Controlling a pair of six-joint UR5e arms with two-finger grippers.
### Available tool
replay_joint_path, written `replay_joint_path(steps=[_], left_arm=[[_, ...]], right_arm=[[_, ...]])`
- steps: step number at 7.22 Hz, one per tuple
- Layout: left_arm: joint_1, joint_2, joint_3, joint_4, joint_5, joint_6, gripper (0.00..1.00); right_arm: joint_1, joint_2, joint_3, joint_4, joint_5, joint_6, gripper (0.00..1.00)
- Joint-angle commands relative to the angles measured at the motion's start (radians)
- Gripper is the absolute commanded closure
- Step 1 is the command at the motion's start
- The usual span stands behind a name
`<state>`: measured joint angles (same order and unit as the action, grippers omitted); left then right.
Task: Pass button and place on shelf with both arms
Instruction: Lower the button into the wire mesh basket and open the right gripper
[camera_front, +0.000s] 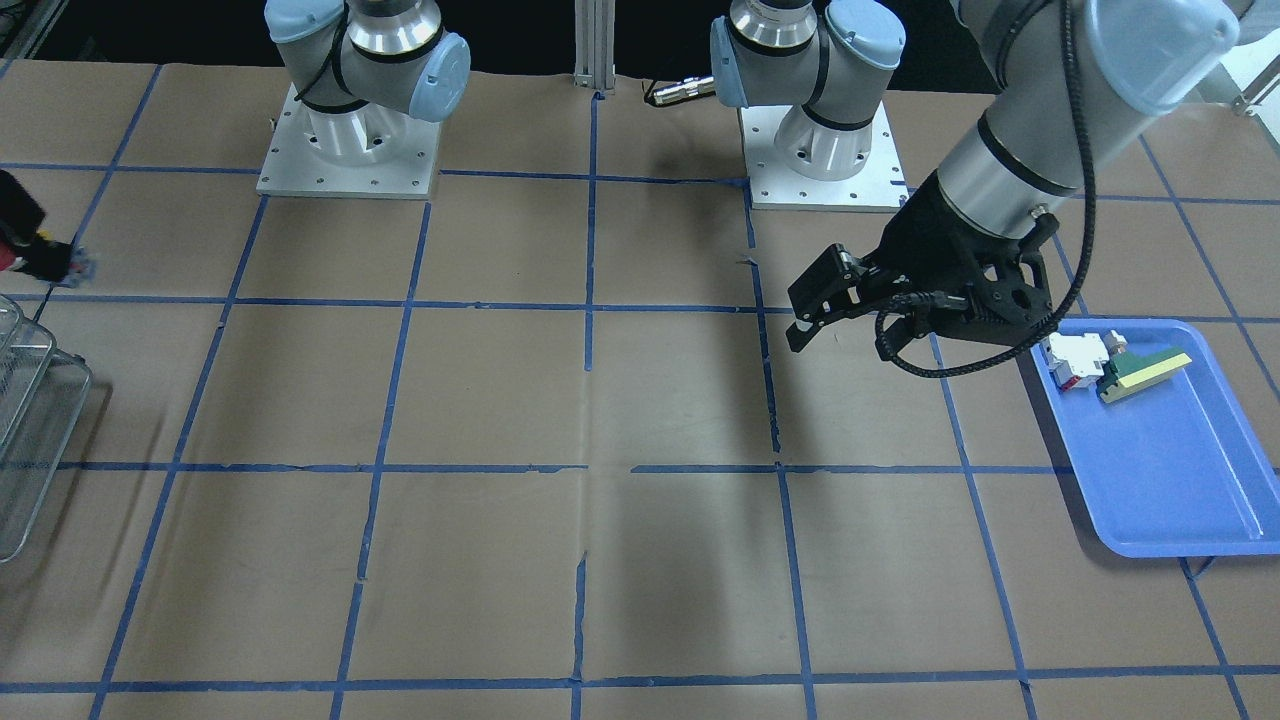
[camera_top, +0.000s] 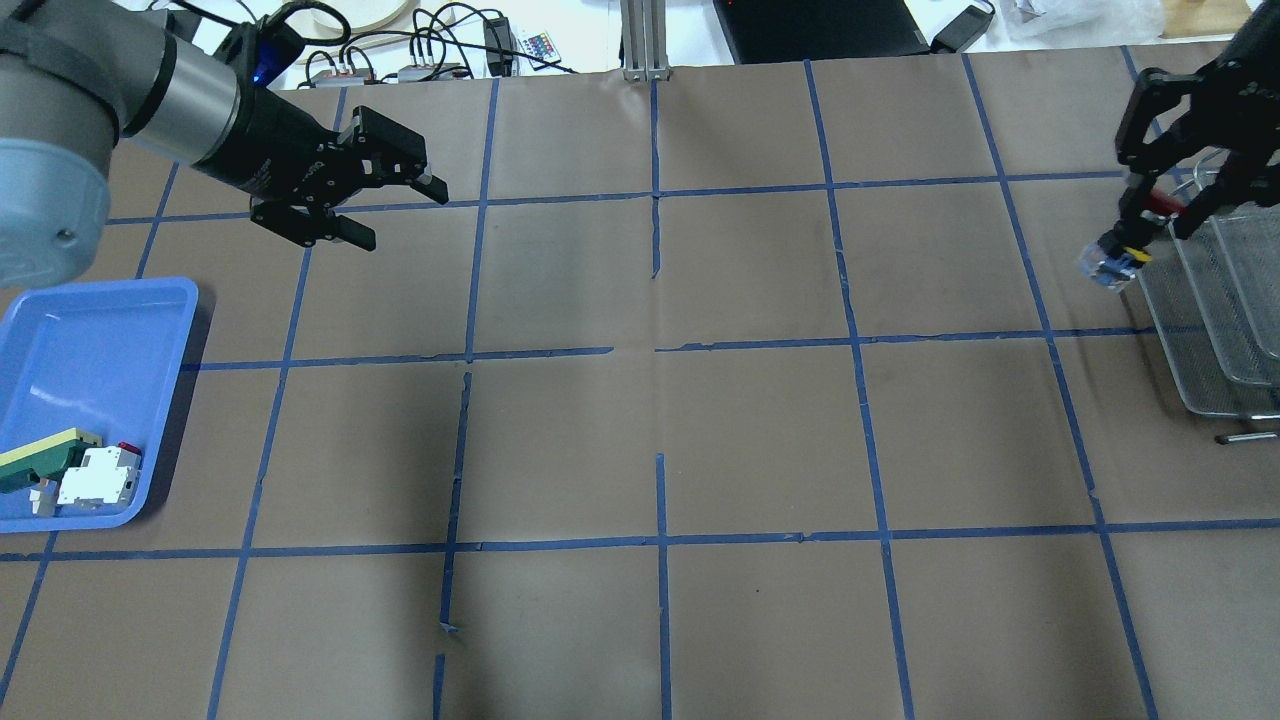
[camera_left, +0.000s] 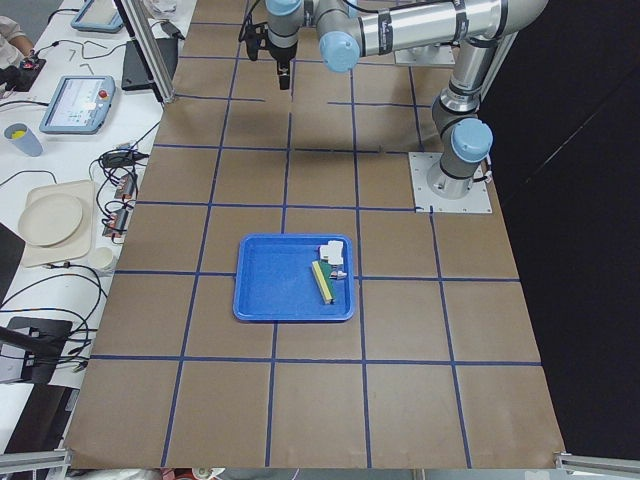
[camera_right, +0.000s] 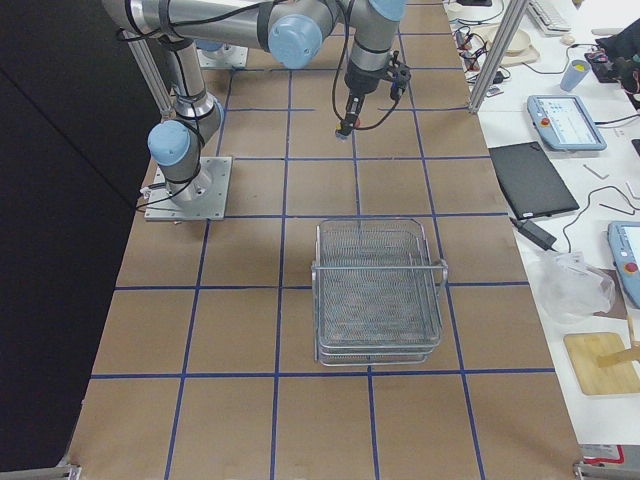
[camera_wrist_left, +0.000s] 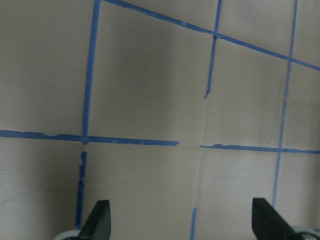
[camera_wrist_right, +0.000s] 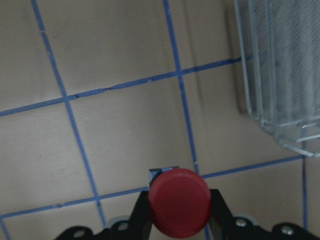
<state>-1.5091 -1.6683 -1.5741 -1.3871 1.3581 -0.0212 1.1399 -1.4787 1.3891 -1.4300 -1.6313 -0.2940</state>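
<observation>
Button (camera_wrist_right: 180, 202): red round cap facing the wrist camera, body hidden behind it. It is clamped between the fingers of the right gripper (camera_top: 1140, 222), near the shelf but not over it.
Shelf (camera_right: 378, 290): silver wire-mesh rack with rounded corners, upright on the table at the robot's right end.
Left gripper (camera_top: 398, 215): jaws apart, empty.

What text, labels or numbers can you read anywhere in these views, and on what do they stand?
No text is legible in any view.
White-and-red block in the blue tray: any print is too small to read.
Teach pendant screen: too small to read.
Button: the red cap shows no marking.
</observation>
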Motion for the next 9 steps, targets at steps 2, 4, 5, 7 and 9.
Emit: replay_joint_path(steps=[2,4,5,7,9], left_arm=[[-0.066,-0.093,0.341,-0.307,0.308,0.009,0.00],[-0.042,-0.029,0.297,-0.458,0.305,-0.008,0.00],[-0.030,0.040,0.184,-0.337,0.253,-0.003,0.00],[-0.017,0.108,0.062,-0.208,0.214,0.015,0.00],[0.006,0.088,0.091,-0.246,0.222,0.015,0.00]], right_arm=[[-0.090,0.111,0.015,-0.329,-0.068,-0.308,0.98],[-0.101,0.173,0.015,-0.481,-0.068,-0.335,0.97],[-0.115,0.184,0.034,-0.481,-0.068,-0.321,0.97],[-0.158,0.184,0.103,-0.518,-0.065,-0.326,0.96],[-0.172,0.178,0.148,-0.523,-0.064,-0.320,0.91]])
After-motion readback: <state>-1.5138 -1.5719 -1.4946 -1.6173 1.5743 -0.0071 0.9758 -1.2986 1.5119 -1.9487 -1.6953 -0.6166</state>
